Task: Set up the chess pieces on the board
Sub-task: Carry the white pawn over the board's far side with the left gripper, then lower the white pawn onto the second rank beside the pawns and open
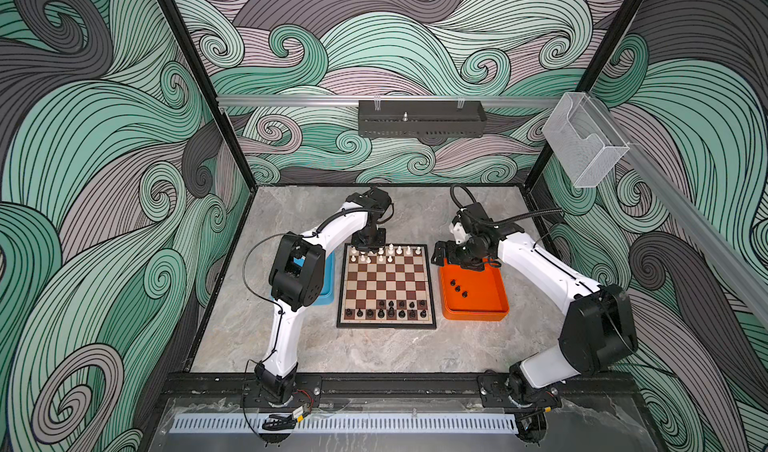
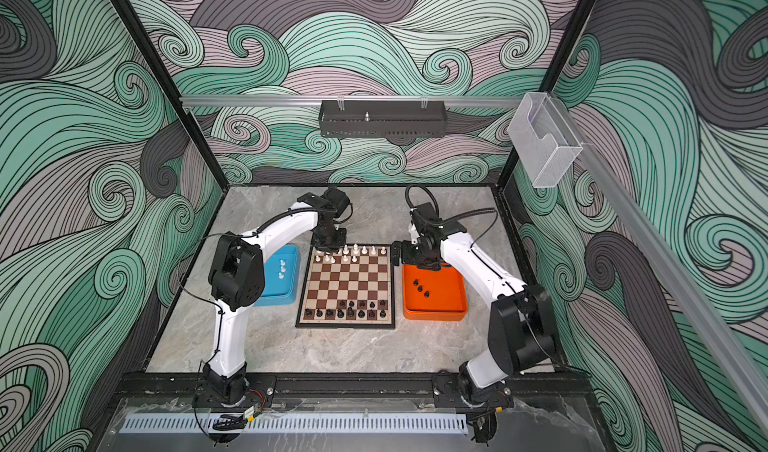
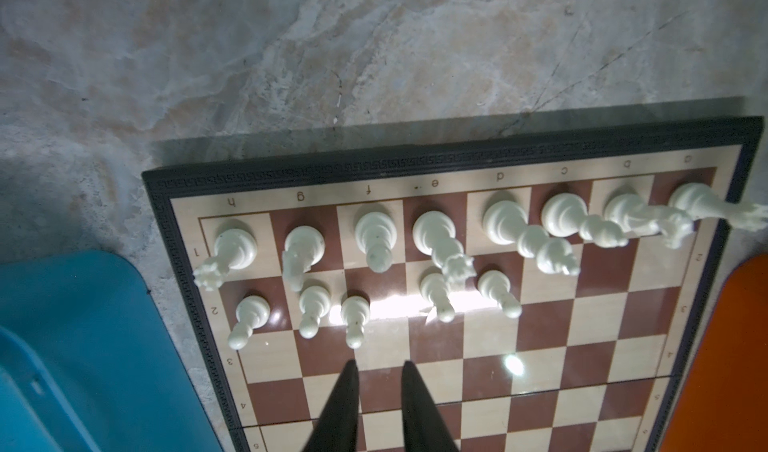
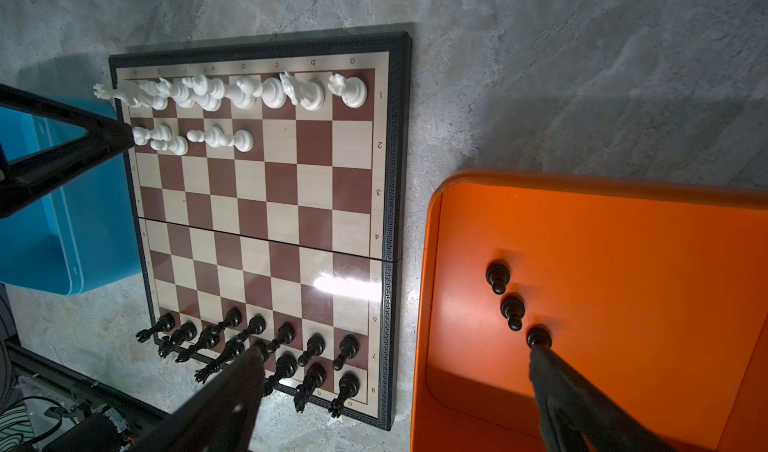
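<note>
The back rows stand full on the board (image 1: 386, 283). Three white pawns (image 2: 282, 268) sit in the blue tray (image 2: 291, 296) and three black pawns (image 1: 458, 288) in the orange tray (image 1: 490, 304). My left end effector (image 3: 380, 371) is slightly open and my right end effector (image 4: 397, 346) is open; both are empty.

- One board (image 1: 386, 288).
- Two trays: one blue tray (image 2: 286, 298), one orange tray (image 1: 490, 300).
- Sixteen white pieces (image 3: 376, 229) in all: eight in one end row of the board, five white pawns (image 3: 313, 304) in the row next to it, three more white pawns (image 2: 282, 269) in the blue tray.
- Sixteen black pieces (image 4: 349, 381) in all: eight in the opposite end row, five black pawns (image 4: 316, 344) in the row next to it, three more black pawns (image 4: 512, 306) in the orange tray.
- Two grippers: left gripper (image 3: 378, 364), right gripper (image 4: 397, 346).
</note>
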